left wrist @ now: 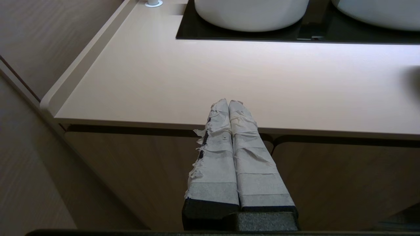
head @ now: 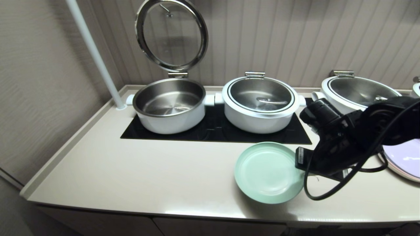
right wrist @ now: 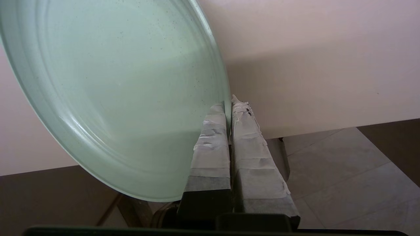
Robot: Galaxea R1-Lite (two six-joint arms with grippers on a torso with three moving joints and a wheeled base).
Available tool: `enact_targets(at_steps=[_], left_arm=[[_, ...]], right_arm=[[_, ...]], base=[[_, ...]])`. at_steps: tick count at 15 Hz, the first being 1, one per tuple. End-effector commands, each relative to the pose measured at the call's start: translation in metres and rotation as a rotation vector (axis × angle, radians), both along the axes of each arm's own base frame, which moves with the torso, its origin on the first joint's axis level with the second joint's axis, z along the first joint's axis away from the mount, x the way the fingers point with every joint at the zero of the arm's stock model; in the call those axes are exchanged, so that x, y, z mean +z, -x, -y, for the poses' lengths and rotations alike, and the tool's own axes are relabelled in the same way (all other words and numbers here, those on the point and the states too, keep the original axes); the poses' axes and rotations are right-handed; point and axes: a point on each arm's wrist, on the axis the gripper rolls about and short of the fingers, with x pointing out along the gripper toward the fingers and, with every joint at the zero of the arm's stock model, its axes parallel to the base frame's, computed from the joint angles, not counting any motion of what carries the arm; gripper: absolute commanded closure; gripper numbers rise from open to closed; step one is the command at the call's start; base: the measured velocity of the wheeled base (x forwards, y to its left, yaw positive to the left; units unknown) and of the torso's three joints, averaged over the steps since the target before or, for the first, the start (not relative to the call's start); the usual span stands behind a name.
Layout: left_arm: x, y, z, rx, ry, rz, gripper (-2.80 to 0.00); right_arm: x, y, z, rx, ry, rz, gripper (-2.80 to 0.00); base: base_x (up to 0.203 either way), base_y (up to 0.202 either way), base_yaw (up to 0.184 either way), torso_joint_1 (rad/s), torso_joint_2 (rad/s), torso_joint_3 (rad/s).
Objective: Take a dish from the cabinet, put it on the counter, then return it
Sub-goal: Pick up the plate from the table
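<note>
The pale mint-green dish [head: 267, 172] is over the front part of the cream counter [head: 131, 170], slightly tilted, with a shadow under it. My right gripper [head: 300, 160] comes in from the right and is shut on the dish's right rim. In the right wrist view the taped fingers [right wrist: 210, 137] pinch the rim of the dish [right wrist: 115, 91], one on each face, with the counter [right wrist: 311, 65] behind. I cannot tell whether the dish touches the counter. My left gripper [left wrist: 228, 102] is shut and empty, parked in front of the cabinet [left wrist: 131, 170], whose doors are closed.
On the black glass panel [head: 213, 131] stand an open pot [head: 169, 105] with its glass lid raised and a lidded pot [head: 261, 101]. A third pot [head: 357, 91] and a lavender plate [head: 405, 157] are behind my right arm. A white pole [head: 95, 55] rises at the back left.
</note>
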Motion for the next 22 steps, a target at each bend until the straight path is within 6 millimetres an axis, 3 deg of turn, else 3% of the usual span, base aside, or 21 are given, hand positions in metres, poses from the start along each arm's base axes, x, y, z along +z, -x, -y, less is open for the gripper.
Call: enact_targets(at_steps=[1,11,17,22], left_arm=[[0.000,0.000,0.000,0.000,0.000,0.000,0.00],[0.000,0.000,0.000,0.000,0.000,0.000,0.00],[0.000,0.000,0.000,-0.001,0.000,0.000,0.00],[0.000,0.000,0.000,0.000,0.000,0.000,0.00]], right_arm=[[0.010,0.011,0.005,-0.017,-0.022,0.024,0.00],[0.019,0.055,0.025,-0.042,-0.074,0.031,0.00],[0.018,0.093,0.043,-0.058,-0.105,0.070,0.00],[0.016,0.137,0.063,-0.063,-0.132,0.106,0.00]], base=[[0.000,0.000,0.000,0.000,0.00,0.000],[0.000,0.000,0.000,0.000,0.00,0.000],[0.000,0.000,0.000,0.000,0.00,0.000],[0.000,0.000,0.000,0.000,0.00,0.000]])
